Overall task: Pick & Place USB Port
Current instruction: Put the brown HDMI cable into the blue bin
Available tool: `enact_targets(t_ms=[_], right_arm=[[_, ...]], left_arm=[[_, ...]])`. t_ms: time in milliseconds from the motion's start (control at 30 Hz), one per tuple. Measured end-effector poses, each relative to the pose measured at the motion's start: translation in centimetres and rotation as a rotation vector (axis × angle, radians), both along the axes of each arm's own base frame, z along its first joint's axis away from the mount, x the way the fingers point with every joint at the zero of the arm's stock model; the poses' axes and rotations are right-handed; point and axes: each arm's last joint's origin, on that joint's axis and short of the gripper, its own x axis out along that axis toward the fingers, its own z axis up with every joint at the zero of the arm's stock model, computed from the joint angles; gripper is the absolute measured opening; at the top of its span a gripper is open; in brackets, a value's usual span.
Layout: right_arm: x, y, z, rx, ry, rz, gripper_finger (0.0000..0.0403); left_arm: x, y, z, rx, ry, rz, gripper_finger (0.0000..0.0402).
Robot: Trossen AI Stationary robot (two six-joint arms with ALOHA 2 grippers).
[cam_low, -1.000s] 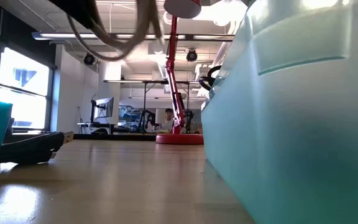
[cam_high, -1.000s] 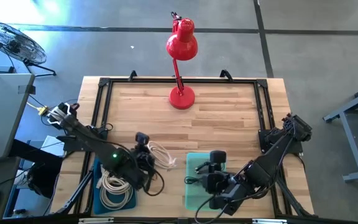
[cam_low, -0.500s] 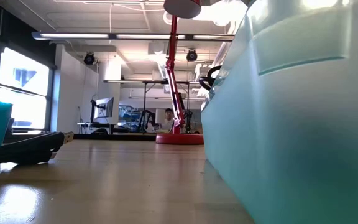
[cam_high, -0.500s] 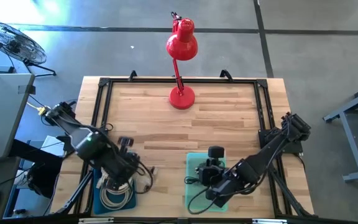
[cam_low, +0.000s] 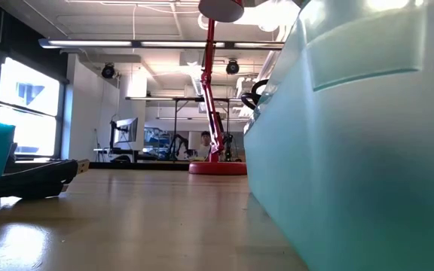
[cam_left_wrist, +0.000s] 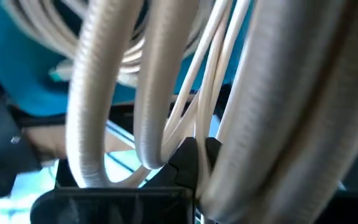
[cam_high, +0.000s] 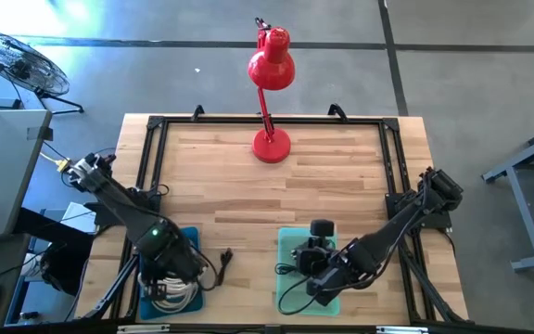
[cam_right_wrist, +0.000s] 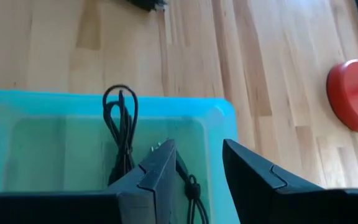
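Note:
My left gripper [cam_high: 172, 264] is over the blue bin [cam_high: 191, 237] at the table's near left and is shut on a bundle of white cable [cam_left_wrist: 160, 93]. More white coils [cam_high: 170, 295] lie inside that bin. My right gripper [cam_high: 318, 269] is open, low over the teal bin [cam_high: 290, 237] at the near middle. In the right wrist view its fingers [cam_right_wrist: 160, 171] stand above the bin floor beside a looped black cable [cam_right_wrist: 122, 121] that lies there. Whether a finger touches that cable, I cannot tell. My left gripper pinches thin white strands of the cable bundle [cam_left_wrist: 211, 93] between its two shut fingers. It comes from above, pointing down into the blue bin. Thick white loops hang close around the fingers. Whether the bundle rests on the coils below is hidden.
A black cable end [cam_high: 221, 258] lies on the wood between the two bins. A red desk lamp [cam_high: 270, 144] stands at the far middle. A black frame [cam_high: 151, 148] runs along the table's edges. The teal bin wall [cam_low: 368, 150] fills the right of the low view.
My left gripper has carried the white cable bundle from above the table's middle toward the near left and over the blue bin, staying shut. The hanging loops have left the top of the low view. My right gripper has come down lower over the teal bin.

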Motion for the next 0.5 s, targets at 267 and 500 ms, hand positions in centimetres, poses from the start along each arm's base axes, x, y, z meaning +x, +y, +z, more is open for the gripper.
enact_targets(t_ms=[267,500], right_arm=[[-0.4,0.3,-1.0,0.024,0.017,-0.005,0.0126],[-0.2,0.5,-0.9,0.059,0.007,0.002,0.0126]], left_arm=[[-0.6,-0.3,-3.7,0.016,0.091,-0.021,0.0011],[-0.5,-0.4,-6.3,-0.053,0.068,-0.089,0.0010]])
